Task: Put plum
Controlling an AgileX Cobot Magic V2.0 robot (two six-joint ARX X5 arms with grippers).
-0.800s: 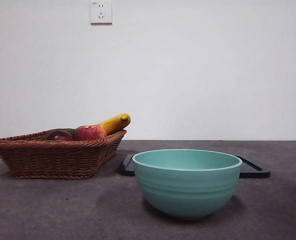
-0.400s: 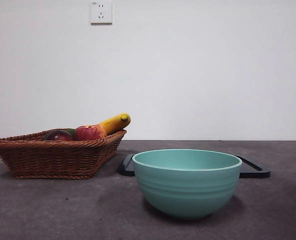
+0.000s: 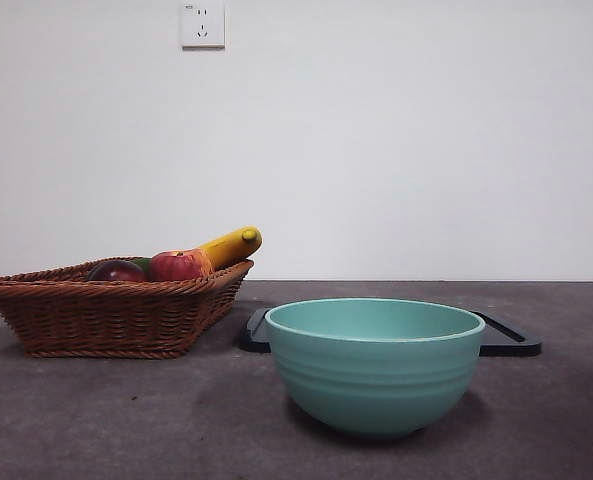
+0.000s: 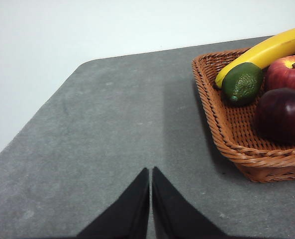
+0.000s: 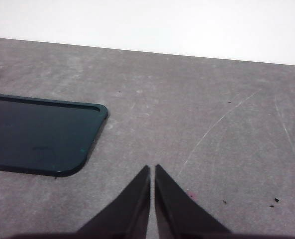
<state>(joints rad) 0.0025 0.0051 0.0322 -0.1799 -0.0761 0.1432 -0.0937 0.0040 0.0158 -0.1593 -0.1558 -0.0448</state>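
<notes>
The plum is dark maroon and glossy and lies in the wicker basket at the left of the front view. In the left wrist view the plum lies in the basket beside the red apple, the green fruit and the banana. My left gripper is shut and empty over bare table, apart from the basket. My right gripper is shut and empty over bare table beside the dark tray. Neither gripper shows in the front view.
A teal bowl stands at the front middle, empty as far as the front view shows. The dark flat tray lies behind it. The red apple and the banana rise above the basket rim. A white wall stands behind the table.
</notes>
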